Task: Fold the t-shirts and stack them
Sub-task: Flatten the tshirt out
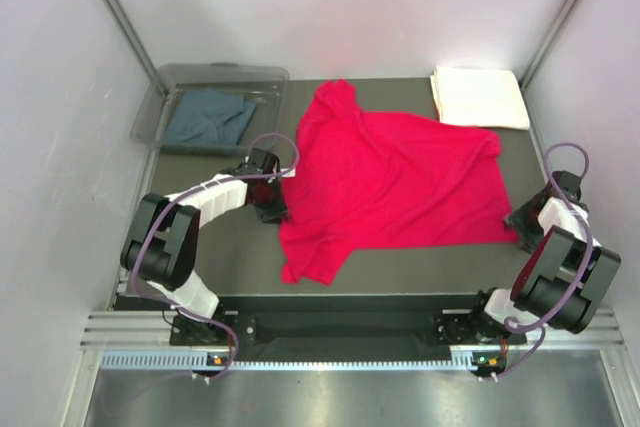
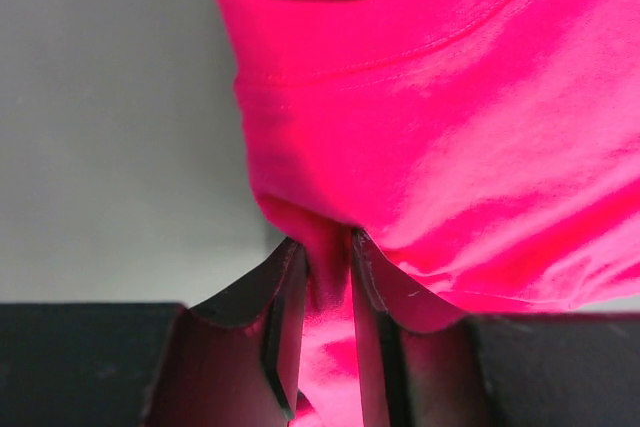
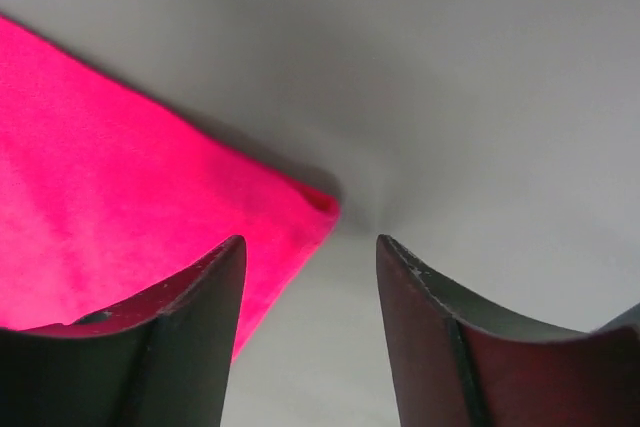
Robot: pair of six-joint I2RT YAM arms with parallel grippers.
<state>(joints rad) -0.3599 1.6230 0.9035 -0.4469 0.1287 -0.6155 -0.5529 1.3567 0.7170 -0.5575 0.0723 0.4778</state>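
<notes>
A bright red t-shirt [image 1: 390, 182] lies spread and rumpled across the middle of the dark table. My left gripper [image 1: 272, 192] is at the shirt's left edge. In the left wrist view a fold of the red t-shirt [image 2: 450, 117] runs between the fingers of the left gripper [image 2: 327, 247], which is closing on it. My right gripper [image 1: 522, 219] sits at the shirt's near right corner. In the right wrist view the right gripper [image 3: 310, 247] is open, and the corner of the red t-shirt [image 3: 120, 187] lies flat just ahead of its left finger. A cream-white folded t-shirt [image 1: 478, 97] rests at the back right. A slate blue-grey t-shirt [image 1: 208, 115] lies crumpled in the bin.
A clear plastic bin [image 1: 170, 82] stands at the back left of the table, holding the blue-grey shirt. White walls with metal posts close in the sides and back. A metal rail runs along the near edge under the arm bases.
</notes>
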